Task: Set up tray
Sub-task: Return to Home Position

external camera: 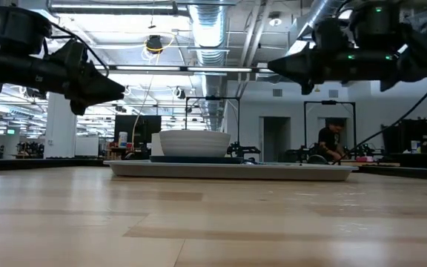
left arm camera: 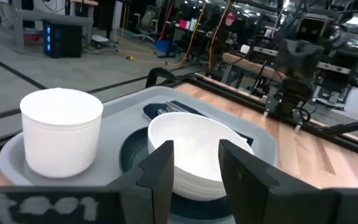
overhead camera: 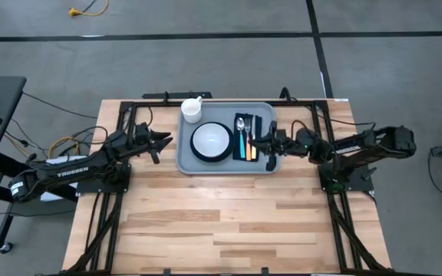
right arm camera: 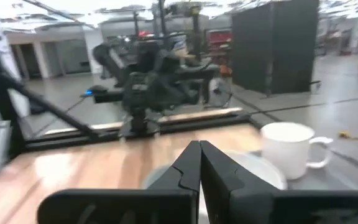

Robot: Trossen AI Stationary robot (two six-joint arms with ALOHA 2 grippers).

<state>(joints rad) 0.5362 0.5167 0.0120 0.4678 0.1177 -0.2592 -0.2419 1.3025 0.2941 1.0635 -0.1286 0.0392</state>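
Wooden tabletop (overhead camera: pixel 229 215) carries the flat grey-blue plastic tray (overhead camera: pixel 186 165) at far centre; you're likely homing: left end effector (overhead camera: pixel 163 140) released beside it, right end effector (overhead camera: pixel 258 142) clenched empty over its edge, retract both.

bright, even light from overhead on the wooden table (overhead camera: pixel 229 222); the tray (overhead camera: pixel 229 110) lies evenly lit, shadows soft and short. from table level, ceiling lamps (external camera: pixel 154 44) at twelve o'clock glare, turning the left arm (external camera: pixel 43 67) and right arm (external camera: pixel 362 55) to dark silhouettes.
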